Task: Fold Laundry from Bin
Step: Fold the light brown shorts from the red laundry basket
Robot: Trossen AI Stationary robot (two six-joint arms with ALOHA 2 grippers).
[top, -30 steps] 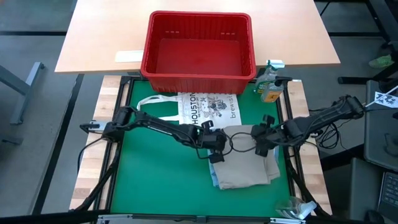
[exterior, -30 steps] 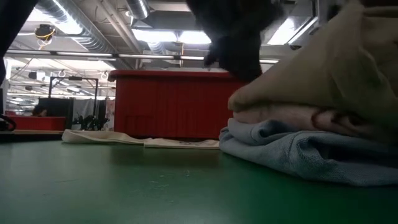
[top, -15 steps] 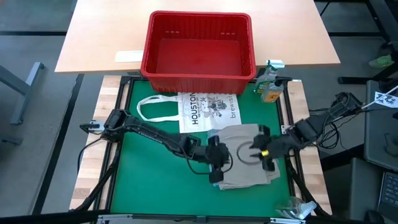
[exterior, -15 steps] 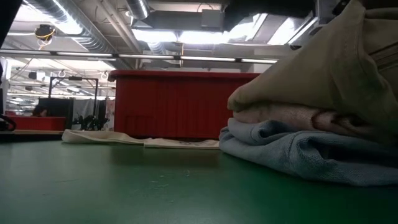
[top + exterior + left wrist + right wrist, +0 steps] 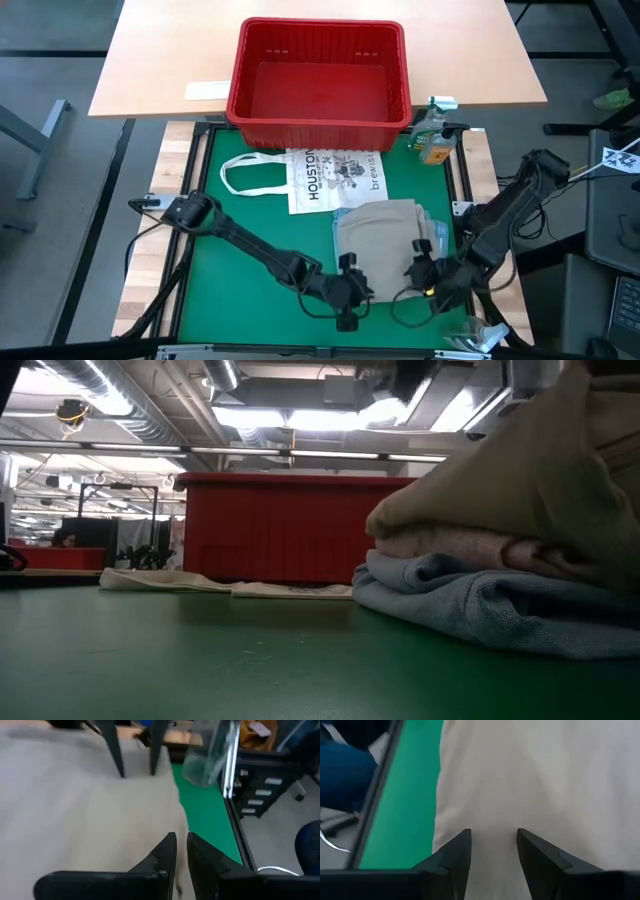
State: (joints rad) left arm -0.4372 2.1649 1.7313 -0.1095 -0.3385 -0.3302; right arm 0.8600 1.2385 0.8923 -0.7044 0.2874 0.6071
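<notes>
The red bin (image 5: 320, 75), upper centre of the high view on a tan table (image 5: 150, 60), carries no lettering I can read; just below it on the green mat (image 5: 230, 250) a flat white tote bag (image 5: 325, 178) is printed "HOUSTON" beside a sketch and the word "brewis". The laundry (image 5: 385, 240) sits folded right of centre, a khaki piece (image 5: 520, 470) over a pink layer (image 5: 460, 545) over a light blue one (image 5: 480, 605) in the low view, filling that frame's right side and hiding what lies behind. At lower centre the left gripper (image 5: 347, 292) has its fingers nearly together over the khaki cloth, the right gripper (image 5: 425, 270) holds its fingers apart, empty, above the same cloth, and a small bottle (image 5: 433, 140) stands at the mat's upper right corner.
</notes>
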